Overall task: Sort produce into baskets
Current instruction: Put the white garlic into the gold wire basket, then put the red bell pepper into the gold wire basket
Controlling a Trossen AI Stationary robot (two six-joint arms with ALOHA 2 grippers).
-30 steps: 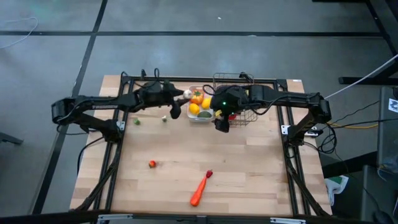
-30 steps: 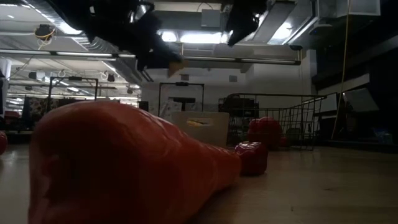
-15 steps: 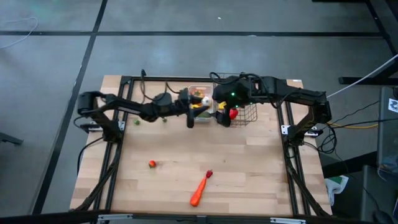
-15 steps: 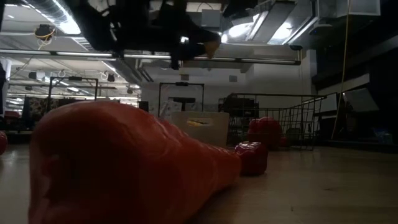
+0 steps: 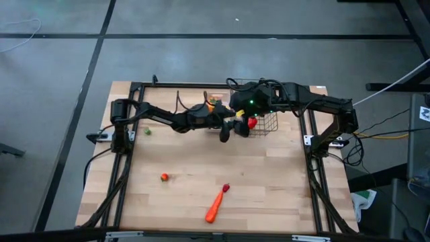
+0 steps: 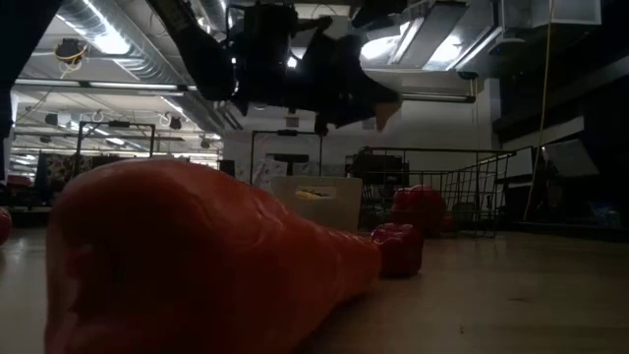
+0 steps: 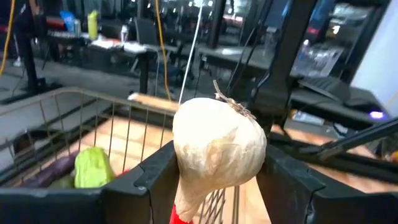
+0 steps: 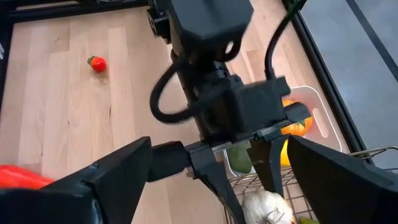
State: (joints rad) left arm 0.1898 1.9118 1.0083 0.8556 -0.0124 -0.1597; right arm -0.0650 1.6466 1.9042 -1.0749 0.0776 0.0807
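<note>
My left gripper point(image 5: 232, 125) is shut on a white garlic bulb point(image 7: 217, 149) and reaches in from the table's left. It is at the left rim of the wire-mesh basket point(image 5: 263, 122), well above the table. The basket holds a red pepper point(image 5: 252, 122), a green piece point(image 7: 93, 165) and a purple eggplant point(image 7: 50, 175). The white tray point(image 8: 317, 112), with an orange tomato point(image 8: 296, 124), stands left of the basket. My right gripper point(image 8: 227, 186) hangs open above the left gripper, holding nothing. A carrot point(image 5: 215, 205), a red chilli point(image 5: 226, 187) and a small red piece point(image 5: 164, 177) lie on the table. My left gripper pinches the garlic bulb's two round sides point(image 7: 180, 155) between its two fingers point(image 7: 152, 183). The fingers lie level and come from the table's left. The bulb is lifted clear, its tufted end point(image 7: 231, 104) up and its narrow end hanging below the fingers.
A small green piece point(image 5: 148, 132) lies at the table's left, near the left arm's base. The black frame rails point(image 5: 121, 175) run along both sides. Bare wood lies between the baskets and the carrot.
My left gripper has carried the garlic toward the table's right edge, from the white tray's left side across it to the wire basket's rim, sinking a little and levelling out. My right gripper rose from beside the basket early on, then kept still.
</note>
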